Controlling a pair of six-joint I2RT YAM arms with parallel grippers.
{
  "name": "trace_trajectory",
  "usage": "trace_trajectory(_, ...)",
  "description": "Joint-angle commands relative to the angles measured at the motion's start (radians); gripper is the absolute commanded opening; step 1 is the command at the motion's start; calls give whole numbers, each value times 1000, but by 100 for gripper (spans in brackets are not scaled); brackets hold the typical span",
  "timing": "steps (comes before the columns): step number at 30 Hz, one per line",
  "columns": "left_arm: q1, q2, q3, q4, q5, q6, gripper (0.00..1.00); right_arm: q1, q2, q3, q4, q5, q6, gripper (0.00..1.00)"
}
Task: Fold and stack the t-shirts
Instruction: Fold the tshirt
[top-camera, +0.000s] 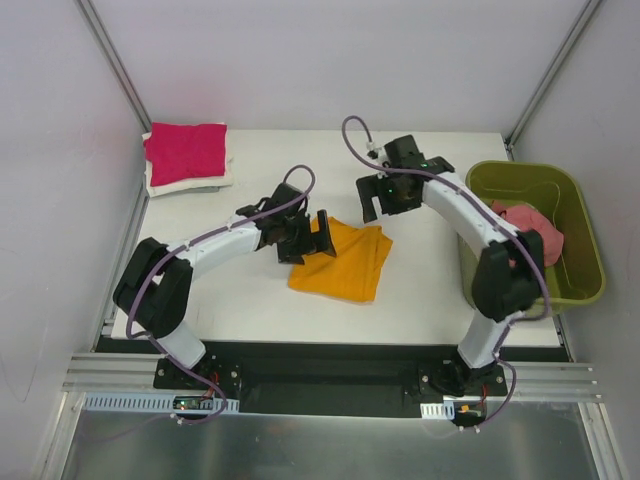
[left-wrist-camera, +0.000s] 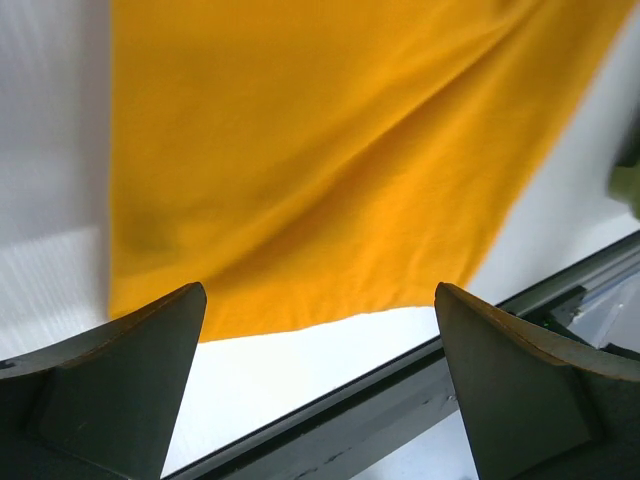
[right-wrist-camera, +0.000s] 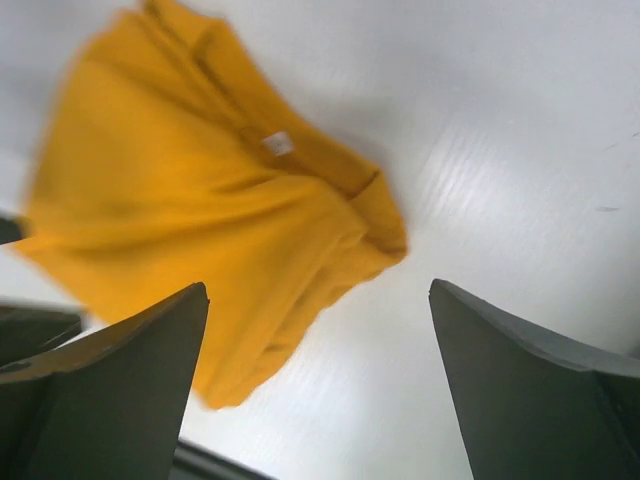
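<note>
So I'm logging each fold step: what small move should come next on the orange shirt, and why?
Probably lower the left fingers onto the far edge of the orange shirt and close them. They and the right fingers are open and empty above it, and the shirt lies only loosely folded, its collar end rumpled, so it likely needs another fold.

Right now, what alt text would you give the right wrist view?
A rumpled orange t-shirt lies on the white table, its neck label facing up. The right gripper hovers above the shirt's edge, open and holding nothing.
</note>
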Motion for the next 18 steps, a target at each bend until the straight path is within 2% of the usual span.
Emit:
trace_trajectory(1, 17, -26, 123, 1, -32, 64, 99, 1, -269, -156, 117, -244, 218, 96)
trace_trajectory(2, 23, 11, 164, 1, -14, 67, 99, 3, -306, -185, 187, -354, 249, 96)
trace_trajectory(5, 51, 104, 252, 1, 43, 73, 99, 3, -300, -261, 284, -453, 390, 97)
trace_trajectory(13, 62, 299, 405, 1, 72, 96, 99, -9, -136, -271, 329, -450, 484, 97)
trace_trajectory(18, 69, 419, 465, -1, 66, 116, 99, -78, -33, -346, 372, -492, 496, 97)
